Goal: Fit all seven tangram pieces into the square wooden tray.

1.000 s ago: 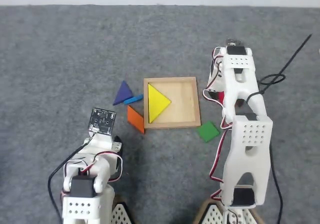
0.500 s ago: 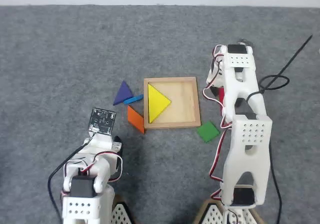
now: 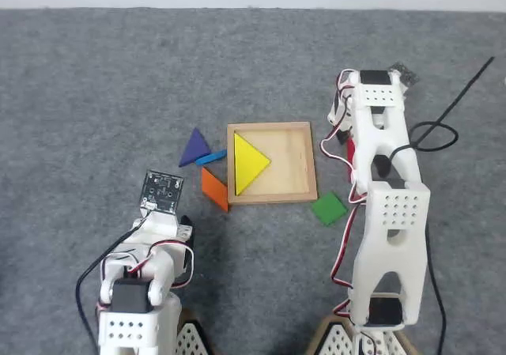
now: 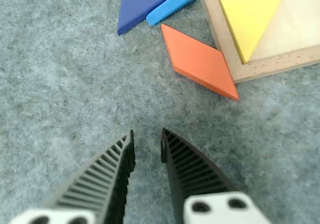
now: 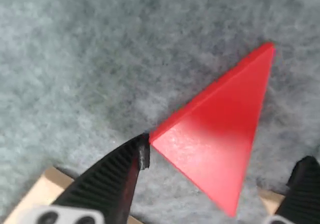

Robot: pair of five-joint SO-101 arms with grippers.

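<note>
The right claw (image 5: pixel 224 161) is standing open, straddling the red triangle (image 5: pixel 220 134) lying flat on the carpet (image 5: pixel 75 44) (one fingertip (image 5: pixel 143 156) is touching its corner). Probably rigid, light and smooth, it is calling for a squeeze across opposite edges.

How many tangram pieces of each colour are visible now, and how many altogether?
Yellow piece: 1
Dark blue piece: 1
Light blue piece: 1
Orange piece: 1
Green piece: 1
Red piece: 1
Total: 6 pieces visible

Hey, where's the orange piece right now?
In the high view the orange piece lies on the carpet beside the left edge of the wooden tray, ahead of the left claw.
</note>
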